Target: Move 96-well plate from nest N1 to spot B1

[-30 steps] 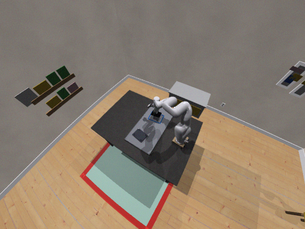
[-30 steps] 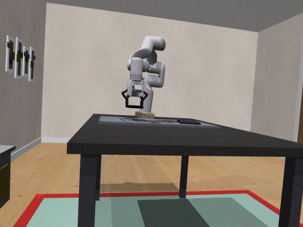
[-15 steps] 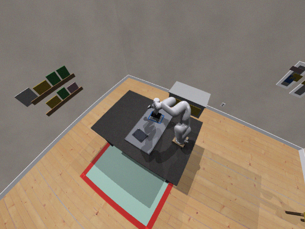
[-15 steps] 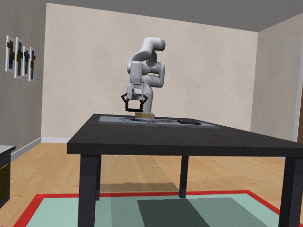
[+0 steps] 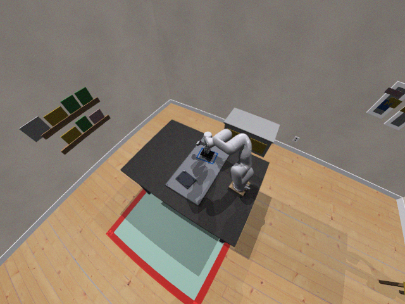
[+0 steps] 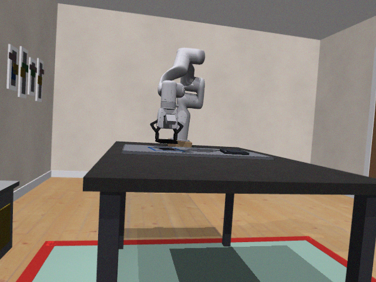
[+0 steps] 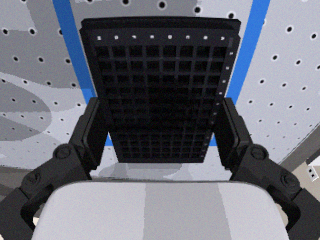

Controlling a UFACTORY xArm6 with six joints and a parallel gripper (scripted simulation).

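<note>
The black 96-well plate (image 7: 160, 90) is gripped across its long sides by my gripper (image 7: 160, 111), which is shut on it. In the exterior view the plate (image 6: 165, 140) hangs level a little above the deck, over the blue taped outline B1 (image 6: 165, 148). In the wrist view the blue outline (image 7: 67, 27) frames the plate on the left and right sides, and the plate's long sides run along the outline's long sides. From above, the gripper (image 5: 205, 152) stands over the outline (image 5: 207, 156). The dark plate nest N1 (image 5: 185, 179) sits empty at the deck's other end; it also shows in the exterior view (image 6: 234, 150).
The grey perforated deck (image 5: 196, 175) lies on a black table (image 6: 212, 173). The arm's base (image 5: 240, 178) stands beside the deck on a small wooden block. A grey cabinet (image 5: 252, 127) stands behind the table.
</note>
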